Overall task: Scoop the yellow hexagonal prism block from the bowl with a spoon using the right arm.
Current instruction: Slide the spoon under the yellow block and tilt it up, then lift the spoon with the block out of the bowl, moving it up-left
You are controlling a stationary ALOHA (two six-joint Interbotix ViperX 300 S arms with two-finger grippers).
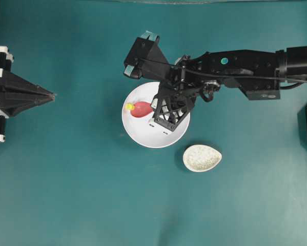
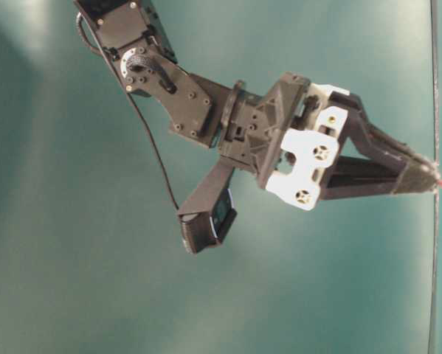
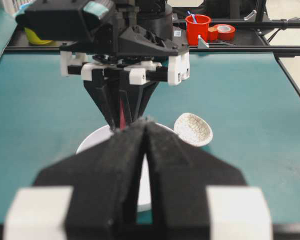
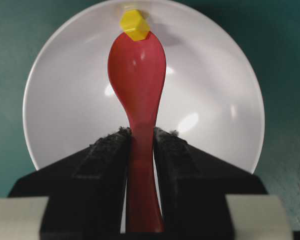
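Note:
The white bowl (image 1: 143, 138) sits mid-table. My right gripper (image 1: 155, 105) is over it, shut on the handle of the pink-red spoon (image 1: 141, 109), whose scoop lies in the bowl's left part. The yellow block (image 1: 129, 106) sits at the scoop's tip, near the bowl's left rim. In the right wrist view the gripper (image 4: 141, 132) clamps the spoon (image 4: 137, 65); the block (image 4: 134, 24) touches the scoop's far tip inside the bowl (image 4: 215, 100). My left gripper (image 1: 53, 95) is shut and empty at the far left; in its own view (image 3: 145, 121) it points at the bowl (image 3: 92, 140).
A speckled beige egg-shaped rest (image 1: 202, 158) lies just right of and below the bowl, also in the left wrist view (image 3: 193, 129). A red cup (image 3: 197, 27) and a tape roll (image 3: 224, 31) stand beyond the table's far rail.

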